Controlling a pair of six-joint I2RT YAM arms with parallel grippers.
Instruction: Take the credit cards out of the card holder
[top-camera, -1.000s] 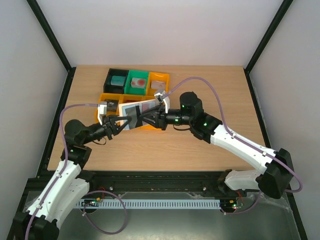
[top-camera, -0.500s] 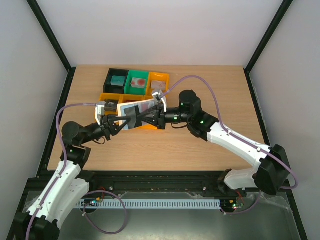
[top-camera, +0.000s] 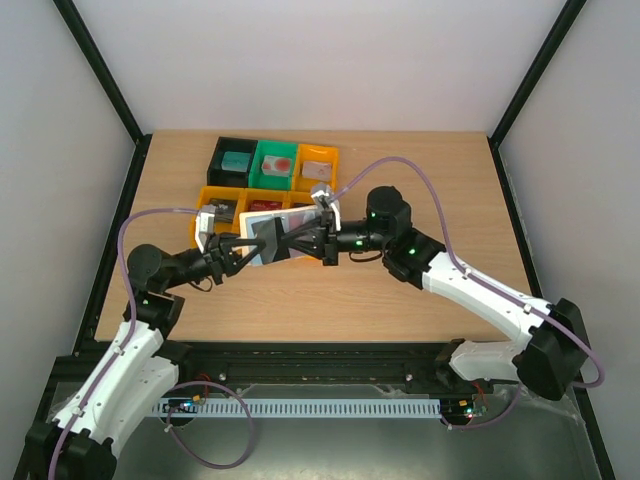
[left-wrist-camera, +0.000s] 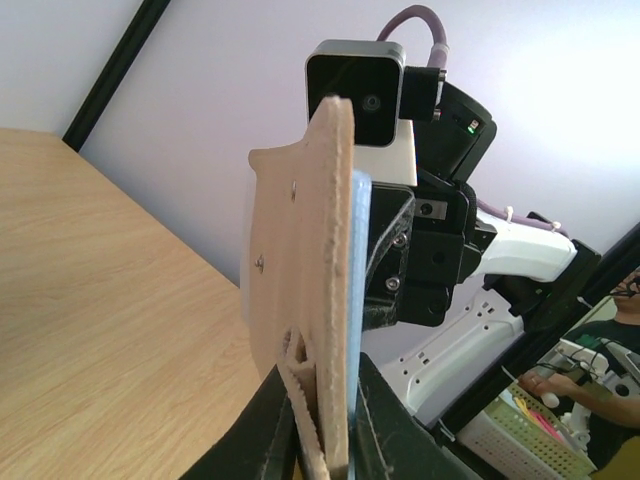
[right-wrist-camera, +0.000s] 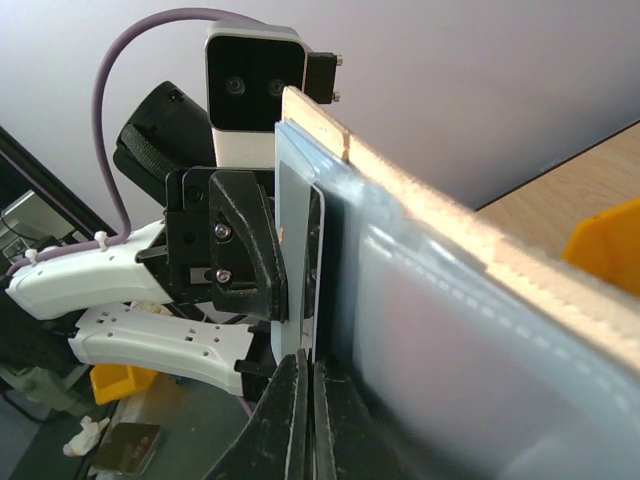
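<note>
The left gripper clamps the tan-beige folding card holder on edge above the wooden worktop; the right gripper pinches a thin pale plastic card against its grey-blue inside.

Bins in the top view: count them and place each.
6: black bin, green bin, orange bin along the back; three more orange bins in front, left, middle and right. The card holder partly hides the front right one.
</note>
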